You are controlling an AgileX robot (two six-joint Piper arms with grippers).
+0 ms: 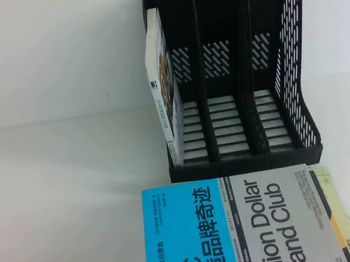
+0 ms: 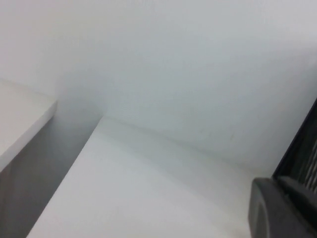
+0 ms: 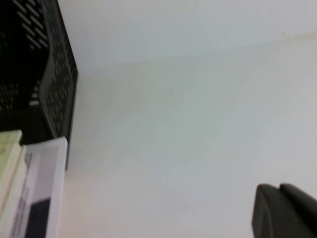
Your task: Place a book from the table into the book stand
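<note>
The book (image 1: 238, 225), half cyan-blue and half grey with "Billion Dollar Brand Club" on it, lies flat on a small pile at the table's (image 1: 75, 201) front edge, just before the book stand (image 1: 232, 73). The black three-slot stand has its middle and right slots empty. Neither gripper shows in the high view. In the left wrist view my left gripper (image 2: 275, 187) shows as a dark tip, fingers together, beside the stand's edge (image 2: 303, 148). In the right wrist view my right gripper (image 3: 280, 191) is shut and empty over bare table, to the right of the stand (image 3: 49, 74) and the book's corner (image 3: 42, 193).
A thin white-spined book (image 1: 164, 87) stands upright at the stand's leftmost slot. A yellowish book (image 1: 337, 204) pokes out from under the cyan-grey book on the right. A second white surface (image 2: 20, 119) lies beyond a gap at the table's left.
</note>
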